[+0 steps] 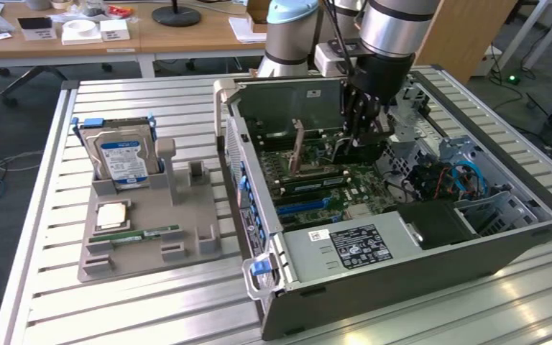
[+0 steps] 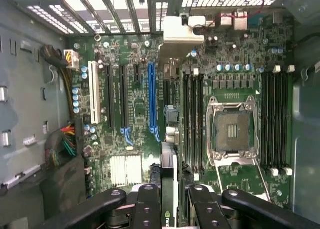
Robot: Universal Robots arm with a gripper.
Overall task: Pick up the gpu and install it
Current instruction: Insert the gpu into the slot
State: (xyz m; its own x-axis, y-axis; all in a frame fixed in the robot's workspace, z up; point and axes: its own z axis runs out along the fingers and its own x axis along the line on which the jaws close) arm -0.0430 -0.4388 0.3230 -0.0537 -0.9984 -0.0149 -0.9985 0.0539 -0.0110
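Slatted metal worktop [image 1: 141,309] carries an open computer case [image 1: 401,284]. Inside the case the gpu [image 2: 169,171] hangs edge-on above the motherboard [image 2: 135,54], clamped by the gripper [image 2: 173,191], whose fingers [image 2: 149,204] are closed on its two faces. Its thin edge runs parallel to the long blue slot [image 2: 152,96] and near it, though which slot it is over I cannot tell; it is not yet seated. In the exterior view the gripper stands at one o'clock, deep in the case; at nine o'clock a grey tray [image 1: 152,248] holds the hard drive [image 1: 123,158] upright and a RAM stick [image 1: 146,233] flat. Picking looks done and installing is in hand; seating likely calls for the card's edge squared over its slot, bracket toward the rear openings
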